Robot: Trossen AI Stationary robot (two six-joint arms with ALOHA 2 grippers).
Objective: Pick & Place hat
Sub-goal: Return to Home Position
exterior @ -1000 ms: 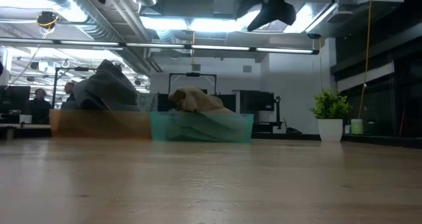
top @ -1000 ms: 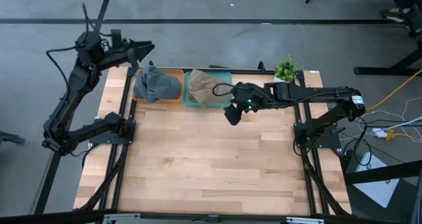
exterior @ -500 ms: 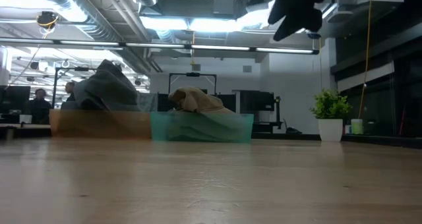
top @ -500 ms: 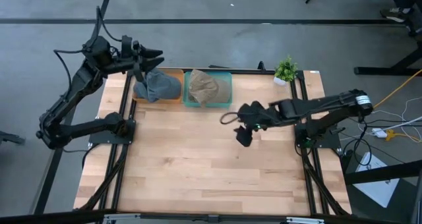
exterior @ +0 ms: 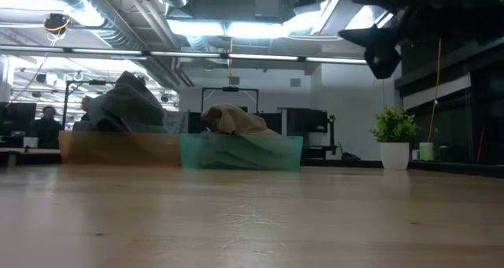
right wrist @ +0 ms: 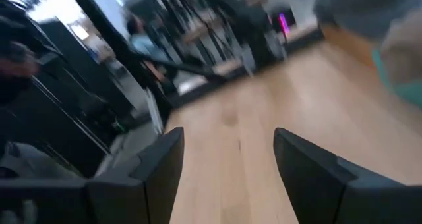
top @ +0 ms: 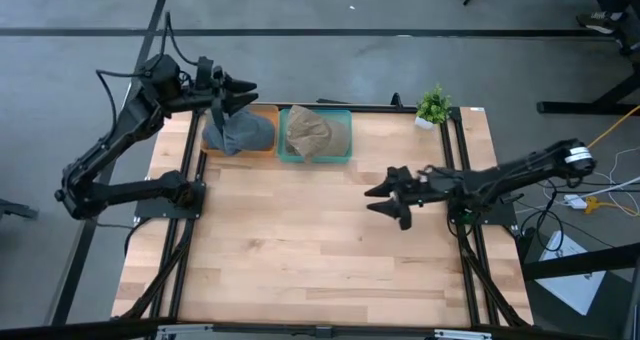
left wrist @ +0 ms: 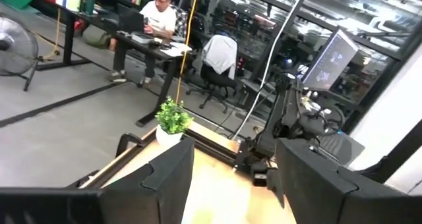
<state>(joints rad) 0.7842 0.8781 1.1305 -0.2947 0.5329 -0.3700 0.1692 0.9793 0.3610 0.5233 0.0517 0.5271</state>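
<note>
At 11 o'clock: gray cap (top: pixel 238 132) in orange bin (top: pixel 268 110).
Left gripper (top: pixel 248 93) above it, right gripper (top: pixel 378 198) at 3 o'clock, both spread, empty; low retreat may snag cap.

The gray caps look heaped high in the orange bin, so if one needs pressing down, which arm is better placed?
Probably the left. The left gripper hangs open above the orange bin's far edge, by the gray caps; the right gripper is open over bare table, well away.
</note>
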